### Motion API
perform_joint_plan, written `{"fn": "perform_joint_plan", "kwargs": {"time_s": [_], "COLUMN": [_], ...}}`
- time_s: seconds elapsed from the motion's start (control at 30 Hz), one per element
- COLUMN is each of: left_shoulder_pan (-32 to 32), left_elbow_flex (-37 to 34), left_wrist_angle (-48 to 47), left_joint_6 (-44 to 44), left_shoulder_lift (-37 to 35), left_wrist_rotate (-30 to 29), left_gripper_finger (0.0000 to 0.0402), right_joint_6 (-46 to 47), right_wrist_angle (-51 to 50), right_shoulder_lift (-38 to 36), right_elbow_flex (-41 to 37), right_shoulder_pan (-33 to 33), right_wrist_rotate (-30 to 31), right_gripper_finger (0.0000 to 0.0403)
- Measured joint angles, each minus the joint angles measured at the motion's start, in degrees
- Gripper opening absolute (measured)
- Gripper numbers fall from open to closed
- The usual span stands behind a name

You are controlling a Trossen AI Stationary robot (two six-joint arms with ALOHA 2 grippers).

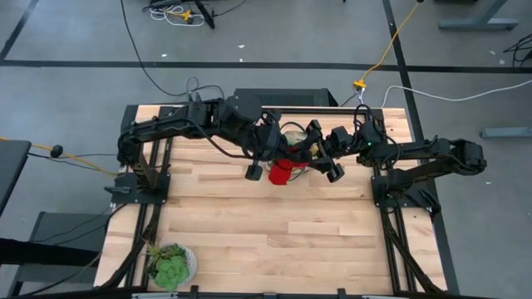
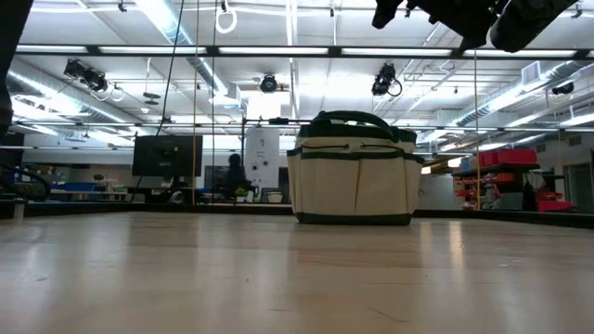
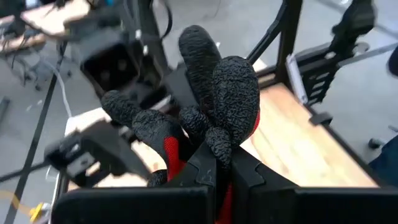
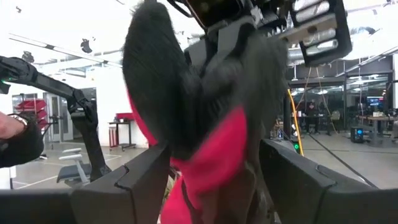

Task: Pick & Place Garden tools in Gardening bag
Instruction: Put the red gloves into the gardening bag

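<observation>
The left claw (image 1: 275, 169) is clamping tight on the red-and-black gloves (image 1: 282, 172), dangling them above the desk's (image 1: 249, 224) far edge, right at the gardening bag (image 2: 353, 167). The right claw (image 1: 326, 164) is hanging spread wide around the gloves. Next, I reckon: lowering them into the bag's mouth.

There are two dark robot arms, each ending in one hand: the left hand (image 1: 254, 171) and the right hand (image 1: 332, 170). One tan gardening bag (image 2: 354, 171) stands on the one wooden table (image 1: 274, 232). One potted plant (image 1: 170, 265) and one red-and-black glove bundle (image 1: 281, 171) show.
</observation>
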Motion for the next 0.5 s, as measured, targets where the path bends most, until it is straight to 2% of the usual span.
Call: {"fn": "perform_joint_plan", "kwargs": {"time_s": [0.13,0.37,0.5], "left_shoulder_pan": [0.31,1.01,1.26], "left_elbow_flex": [0.02,0.08,0.04], "left_wrist_angle": [2.31,3.42,3.29], "left_joint_6": [-0.03,-0.22,-0.22], "left_shoulder_lift": [0.35,1.62,2.30], "left_wrist_rotate": [3.36,4.22,4.60], "left_gripper_finger": [0.0011,0.0014,0.0012], "right_joint_6": [-0.02,-0.03,-0.04], "right_wrist_angle": [0.00,0.13,0.23], "right_shoulder_lift": [0.00,0.00,0.00], "right_elbow_flex": [0.00,0.00,0.00], "right_shoulder_pan": [0.00,0.02,0.00], "right_wrist_rotate": [-0.01,-0.16,-2.18], "right_gripper_finger": [0.0249,0.0249,0.0249]}}
